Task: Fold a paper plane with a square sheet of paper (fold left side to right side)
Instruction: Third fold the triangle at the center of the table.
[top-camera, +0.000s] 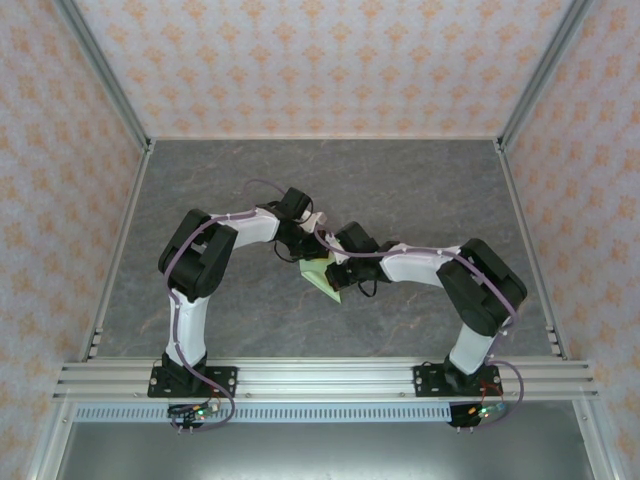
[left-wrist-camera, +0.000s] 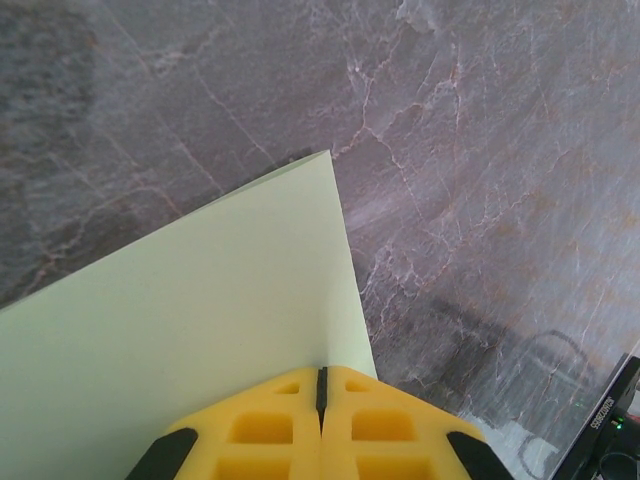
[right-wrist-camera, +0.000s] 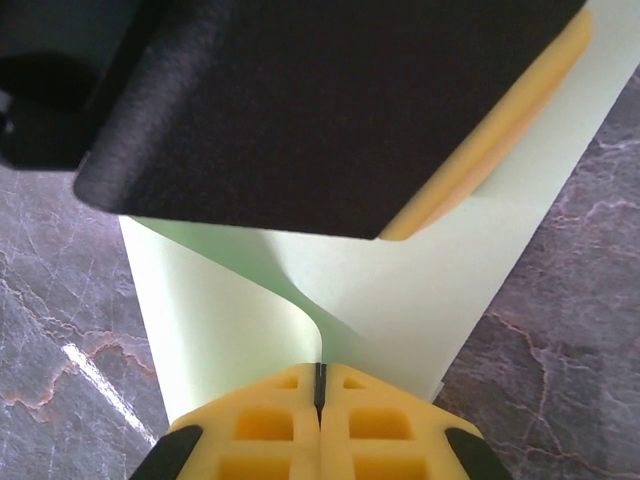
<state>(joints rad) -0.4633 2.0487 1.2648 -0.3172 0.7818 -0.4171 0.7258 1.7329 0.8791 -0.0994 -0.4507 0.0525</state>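
Double pinch, centre of the surface (top-camera: 420, 190).
I see my left gripper (left-wrist-camera: 322, 395) and right gripper (right-wrist-camera: 320, 385) each closed tight on the square sheet of paper (left-wrist-camera: 200, 300), which curls up between them.

My left gripper (left-wrist-camera: 321, 372) has yellow fingers (left-wrist-camera: 270, 425) with black edges. Ahead of them I see the sheet of paper (left-wrist-camera: 180, 320), plain pale green, over a grey, marble-veined tabletop (left-wrist-camera: 480, 150). The enclosure walls (top-camera: 320, 60) carry an orange floral print.
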